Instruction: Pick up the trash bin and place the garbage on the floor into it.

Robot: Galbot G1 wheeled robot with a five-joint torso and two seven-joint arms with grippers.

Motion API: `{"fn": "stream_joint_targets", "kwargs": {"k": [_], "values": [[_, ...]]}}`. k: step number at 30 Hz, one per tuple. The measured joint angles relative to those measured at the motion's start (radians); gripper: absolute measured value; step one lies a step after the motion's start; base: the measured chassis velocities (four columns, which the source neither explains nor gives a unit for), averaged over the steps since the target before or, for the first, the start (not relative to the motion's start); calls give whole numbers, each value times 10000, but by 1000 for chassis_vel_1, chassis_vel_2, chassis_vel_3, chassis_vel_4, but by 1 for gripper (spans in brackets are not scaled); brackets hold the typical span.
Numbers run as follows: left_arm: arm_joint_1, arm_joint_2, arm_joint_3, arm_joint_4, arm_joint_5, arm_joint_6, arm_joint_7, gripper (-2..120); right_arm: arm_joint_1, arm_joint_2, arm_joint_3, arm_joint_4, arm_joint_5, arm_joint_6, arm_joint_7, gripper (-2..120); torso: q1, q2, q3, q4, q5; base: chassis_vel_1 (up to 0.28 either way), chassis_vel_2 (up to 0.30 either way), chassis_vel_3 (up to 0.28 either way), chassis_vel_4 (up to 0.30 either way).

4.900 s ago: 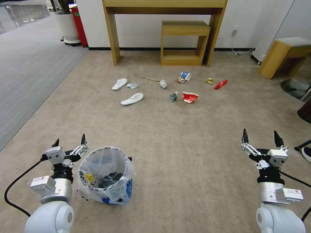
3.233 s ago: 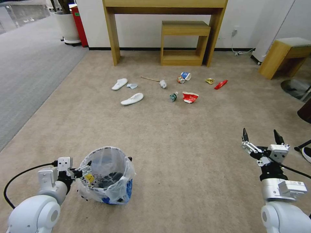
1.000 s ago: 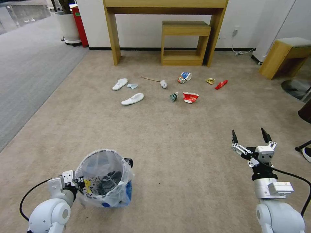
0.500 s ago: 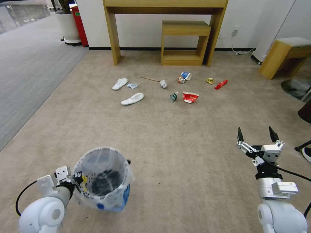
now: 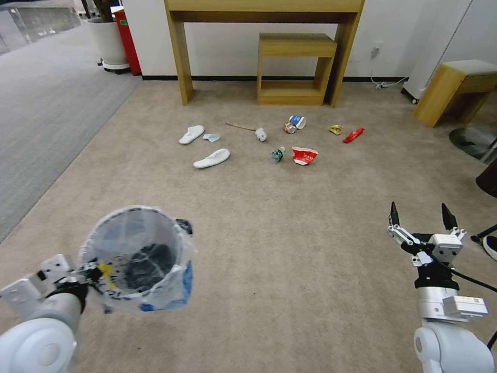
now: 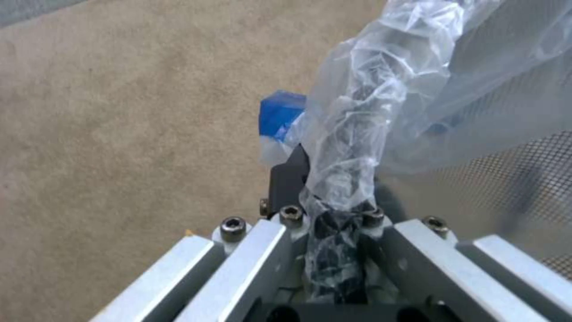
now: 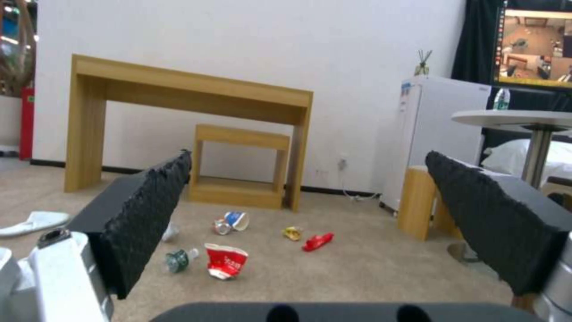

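Note:
The trash bin (image 5: 137,259), dark with a crinkled clear bag and blue low down, hangs above the beige floor (image 5: 290,228) at the near left. My left gripper (image 5: 92,273) is shut on its rim (image 6: 342,197). The garbage lies farther off: two white slippers (image 5: 211,158), a small bottle (image 5: 277,154), a red-white cup (image 5: 304,155), a blue-white cup (image 5: 297,122), a tissue wad (image 5: 261,134), a yellow wrapper (image 5: 335,129) and a red wrapper (image 5: 353,135). My right gripper (image 5: 420,217) stands open at the near right, holding nothing; the red-white cup (image 7: 225,260) lies ahead of it.
A tall wooden table (image 5: 264,10) and a low wooden shelf (image 5: 295,67) stand against the far wall. A wooden stool (image 5: 455,88) is at the right, grey ribbed carpet (image 5: 46,109) at the left. A round table base (image 5: 473,140) sits far right.
My left gripper closed on the bin's rim and lifted the bin off the floor, carrying it up and leftward. The right arm stays open.

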Motion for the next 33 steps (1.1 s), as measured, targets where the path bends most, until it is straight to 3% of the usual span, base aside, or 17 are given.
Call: {"fn": "stream_joint_targets", "kwargs": {"k": [6, 33], "values": [[40, -303, -92, -303, -150, -4, -83, 1, -4, 17, 53, -1, 38, 113, -37, 100, 0, 1, 0, -1, -1, 0, 0, 0, 0], [59, -385, 184, -414, 50, -17, 164, 1, 18, -89, 149, -19, 374, 234, -470, 100, -3, 2, -1, -1, -1, -12, 11, 10, -11]]}}
